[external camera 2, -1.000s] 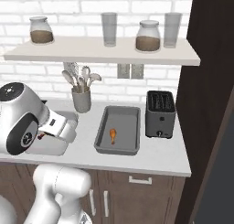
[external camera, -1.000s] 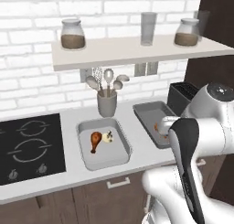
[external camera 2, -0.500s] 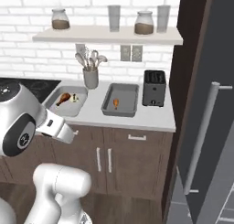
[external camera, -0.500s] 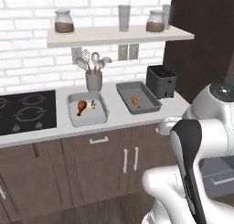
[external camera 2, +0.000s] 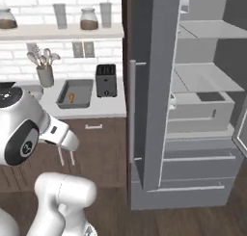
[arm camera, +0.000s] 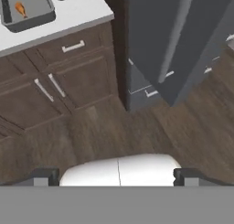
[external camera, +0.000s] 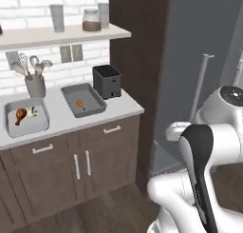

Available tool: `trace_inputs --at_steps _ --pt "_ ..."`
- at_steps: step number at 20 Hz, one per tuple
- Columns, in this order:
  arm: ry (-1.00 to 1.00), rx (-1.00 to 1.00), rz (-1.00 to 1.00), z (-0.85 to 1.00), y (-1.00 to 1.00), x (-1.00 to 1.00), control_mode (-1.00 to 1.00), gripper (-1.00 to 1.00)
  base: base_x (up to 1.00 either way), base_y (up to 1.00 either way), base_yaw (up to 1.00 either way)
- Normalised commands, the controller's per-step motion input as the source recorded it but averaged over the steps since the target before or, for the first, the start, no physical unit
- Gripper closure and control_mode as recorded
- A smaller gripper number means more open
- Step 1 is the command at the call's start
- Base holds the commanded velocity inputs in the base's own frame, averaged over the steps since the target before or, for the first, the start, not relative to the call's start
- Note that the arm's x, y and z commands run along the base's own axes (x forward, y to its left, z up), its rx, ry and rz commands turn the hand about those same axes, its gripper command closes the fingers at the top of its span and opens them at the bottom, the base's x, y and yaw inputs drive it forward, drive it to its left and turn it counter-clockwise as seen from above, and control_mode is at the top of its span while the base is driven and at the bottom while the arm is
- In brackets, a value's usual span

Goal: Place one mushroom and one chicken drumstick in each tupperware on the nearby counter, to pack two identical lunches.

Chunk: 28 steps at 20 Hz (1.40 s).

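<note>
gripper (arm camera: 116, 177): we see two dark finger tips at the bottom of the hand view, far apart, jaws wide, nothing between them, pointing down at the wooden floor (arm camera: 137, 131).
cabinets (arm camera: 59, 88): dark brown, beyond the gripper in the hand view; we count three silver bar handles there.
counter (external camera: 90, 120): pale worktop on the cabinets, well apart from the gripper.
tupperware: we count two. Light grey tub (external camera: 26, 117) to the left, darker grey tub (external camera: 83, 100) to the right of it, both on the counter, apart from each other.
chicken drumstick: we count two. One drumstick (external camera: 20, 115) in the light tub, one drumstick (external camera: 80, 104) in the dark tub.
mushroom (external camera: 32, 112): we count one pale piece, just beside the drumstick in the light tub; too small to be sure of the shape. We make out no second one in the dark tub.
toaster (external camera: 107, 81): one, black, just right of the dark tub.
utensil holder (external camera: 35, 86): one grey cup with spoons and a whisk, behind the light tub.
shelf (external camera: 61, 36): pale, on the brick wall; in the right base view we count four items, two jars and two glasses.
fridge (external camera 2: 193, 100): one, grey, door open, shelves and drawers showing.
</note>
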Motion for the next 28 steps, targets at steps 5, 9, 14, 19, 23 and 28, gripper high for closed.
trace_inputs --at_steps 5,9,14,19,23,28 --pt "0.00 0.00 0.00 0.00 0.00 0.00 1.00 -1.00 0.00 -0.56 -0.52" --pt "0.00 0.00 0.00 0.00 0.00 0.00 1.00 -1.00 0.00 -0.63 -0.50" --pt "0.00 0.00 0.00 0.00 0.00 0.00 1.00 -1.00 0.01 -0.69 -0.49" --pt "0.00 0.00 0.00 0.00 0.00 0.00 1.00 -1.00 0.08 -0.83 -0.49" --pt "0.00 0.00 0.00 0.00 0.00 0.00 1.00 -1.00 0.24 -0.79 -0.46" --pt "0.00 0.00 0.00 0.00 0.00 0.00 1.00 -1.00 0.66 -0.51 -0.21"
